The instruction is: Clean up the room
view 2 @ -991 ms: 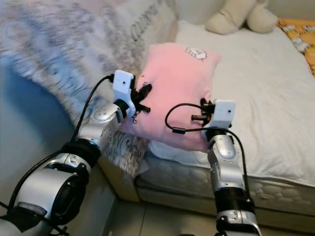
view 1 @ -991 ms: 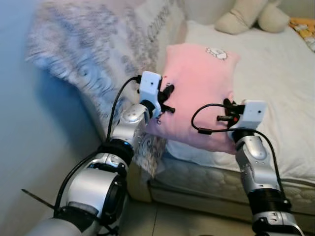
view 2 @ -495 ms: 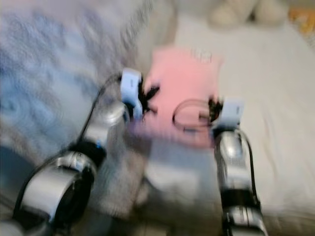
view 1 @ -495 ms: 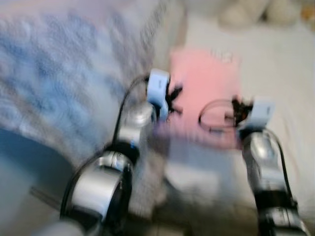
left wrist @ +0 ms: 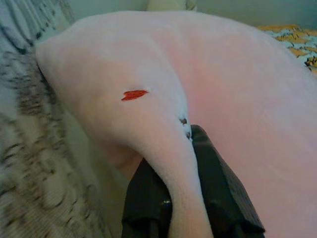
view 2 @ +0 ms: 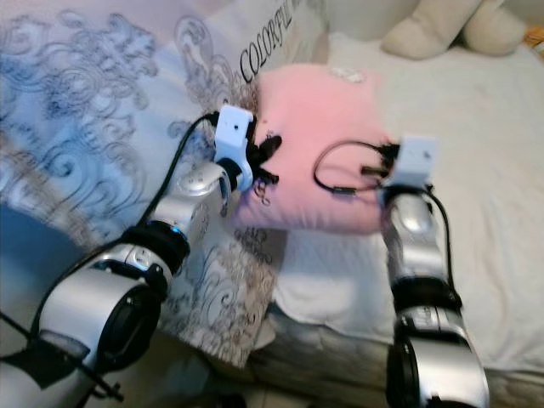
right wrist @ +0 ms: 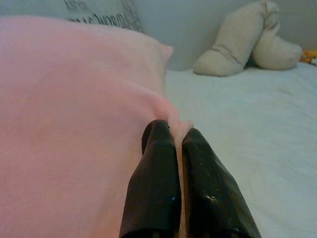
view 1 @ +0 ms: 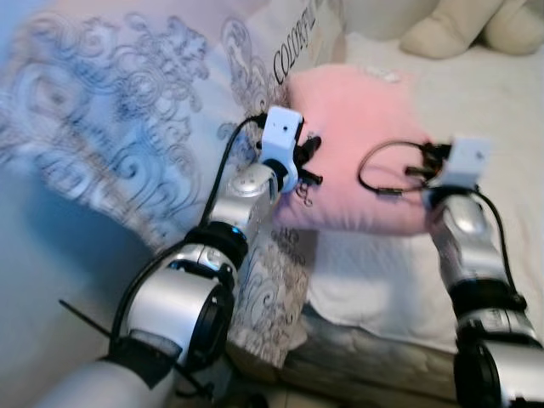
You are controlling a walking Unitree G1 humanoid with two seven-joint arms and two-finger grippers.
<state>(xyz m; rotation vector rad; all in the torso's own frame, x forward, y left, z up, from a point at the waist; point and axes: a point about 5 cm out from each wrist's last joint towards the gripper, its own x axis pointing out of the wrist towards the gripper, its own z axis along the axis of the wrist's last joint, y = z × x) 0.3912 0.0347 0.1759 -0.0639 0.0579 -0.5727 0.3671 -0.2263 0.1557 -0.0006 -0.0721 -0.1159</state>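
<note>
The head camera has swung since a second ago: the patterned duvet (view 1: 127, 127) now takes up more of the left, and the bed (view 1: 493, 110) has slid rightward in the picture. That is the robot turning, not the things moving. Between the arms the pink pillow (view 1: 361, 144) sits as it did, so the carry holds and the pillow is probably on its way to a place nearer the head of the bed.

The left pincer (left wrist: 185, 134) is closed on a fold of the pillow's near corner, with pink fabric bulging between its fingers (left wrist: 218, 188). The right pincer (right wrist: 177, 131) is closed on the pillow's opposite edge, its fingers (right wrist: 156, 178) pinching a thin seam. The pillow spans the gap between the two pincers, lifted just above the white sheet.

Count: one pink pillow, one patterned duvet beside the left pincer, one beige plush toy (right wrist: 242, 42) well beyond the right pincer, two pincers
</note>
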